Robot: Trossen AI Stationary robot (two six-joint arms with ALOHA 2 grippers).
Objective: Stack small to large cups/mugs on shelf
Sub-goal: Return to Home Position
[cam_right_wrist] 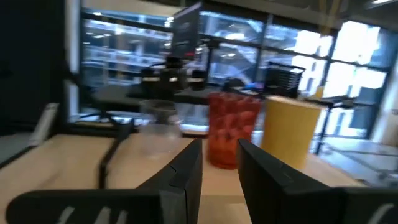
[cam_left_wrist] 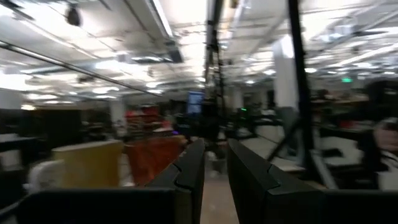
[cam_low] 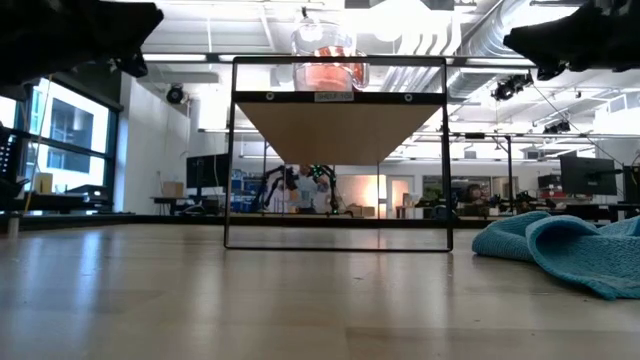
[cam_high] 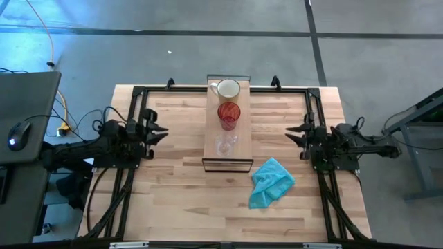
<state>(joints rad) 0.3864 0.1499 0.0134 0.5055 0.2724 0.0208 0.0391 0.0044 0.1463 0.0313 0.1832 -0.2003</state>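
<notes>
Nearest the low camera lies the cloth (cam_low: 565,252). On the shelf (cam_high: 213,128) I see the glass (cam_high: 226,144), red cup (cam_high: 229,114) and mug (cam_high: 228,88) in a row. Left gripper (cam_high: 160,131) and right gripper (cam_high: 291,133) hang well out either side, fingers slightly parted, empty.

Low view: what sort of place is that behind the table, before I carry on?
Probably a robotics lab or industrial workshop. It is a large open hall with exposed ceiling ducts, monitors along the back, and what looks like another robot rig in the distance.
</notes>
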